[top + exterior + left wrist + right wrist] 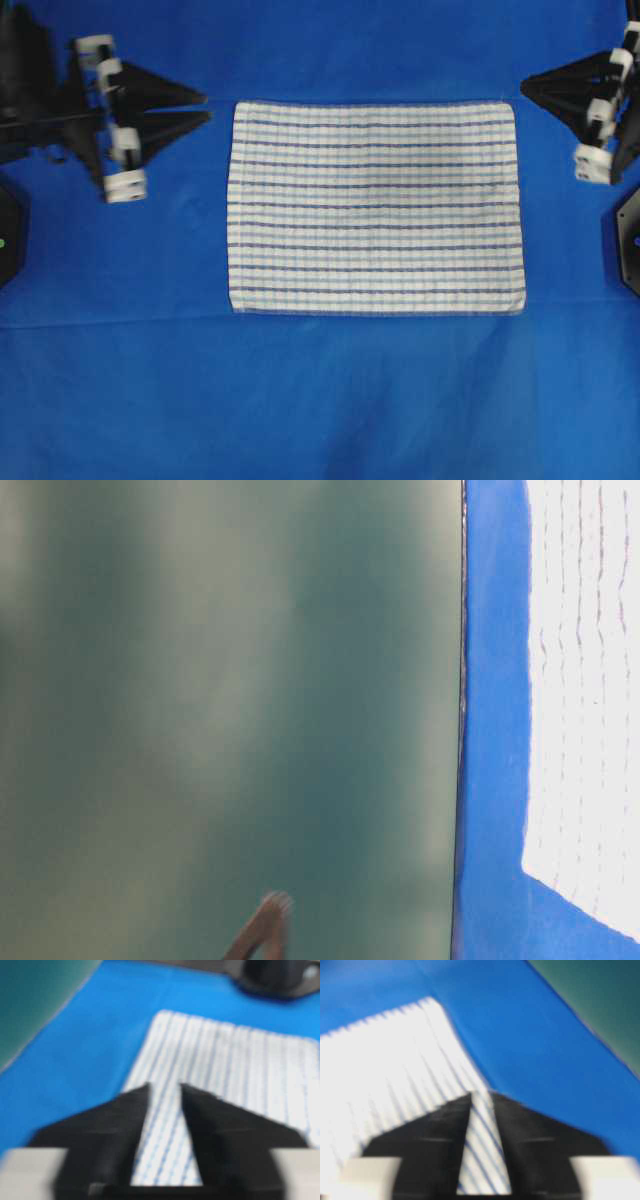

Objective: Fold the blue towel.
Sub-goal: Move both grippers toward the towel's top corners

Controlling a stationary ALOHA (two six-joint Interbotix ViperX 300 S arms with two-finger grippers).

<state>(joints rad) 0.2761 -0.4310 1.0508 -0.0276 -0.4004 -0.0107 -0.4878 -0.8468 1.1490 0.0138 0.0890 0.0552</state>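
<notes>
The blue-striped white towel [376, 208] lies flat and unfolded in the middle of the frame on the blue table [320, 400], its long axis running left to right. The left gripper [206, 107] points at its upper left corner with jaws parted and empty; the right gripper [524, 86] sits just off the upper right corner, tips nearly together, also empty. Both are about equally near. Bare cloth-covered room surrounds all four edges.

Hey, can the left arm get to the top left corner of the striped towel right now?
Probably yes. The left gripper sits beside the blue-striped white towel with only bare blue covering between them, fingers apart and empty.
</notes>
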